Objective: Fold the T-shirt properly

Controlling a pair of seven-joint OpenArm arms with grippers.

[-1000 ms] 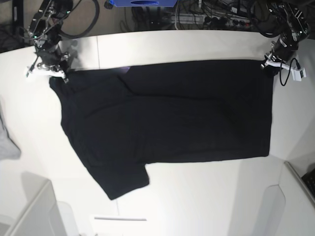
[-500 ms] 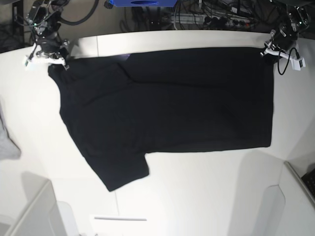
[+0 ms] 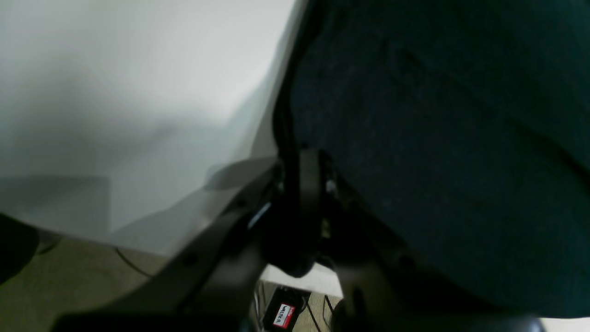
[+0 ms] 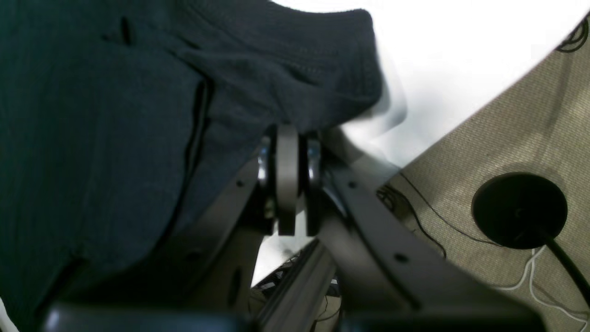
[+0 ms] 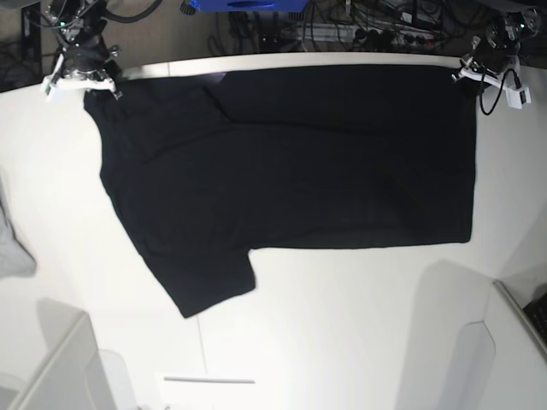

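The black T-shirt (image 5: 291,162) lies spread on the white table (image 5: 342,325), plain side up, one sleeve pointing to the lower left. My right gripper (image 5: 85,84) is shut on its far left corner at the table's back edge; the right wrist view shows the pads (image 4: 286,180) pinching bunched black cloth (image 4: 138,115). My left gripper (image 5: 468,75) is shut on the far right corner; the left wrist view shows the shirt's edge (image 3: 415,138) clamped between the fingers (image 3: 299,203). The print is hidden.
A light grey cloth (image 5: 13,248) lies at the table's left edge. Cables and a blue box (image 5: 244,5) sit behind the back edge. Raised white panels (image 5: 60,367) stand at the lower left and at the lower right (image 5: 479,359).
Both grippers have pulled the shirt's far edge toward the table's back edge. The whole shirt has slid that way and lies flatter.
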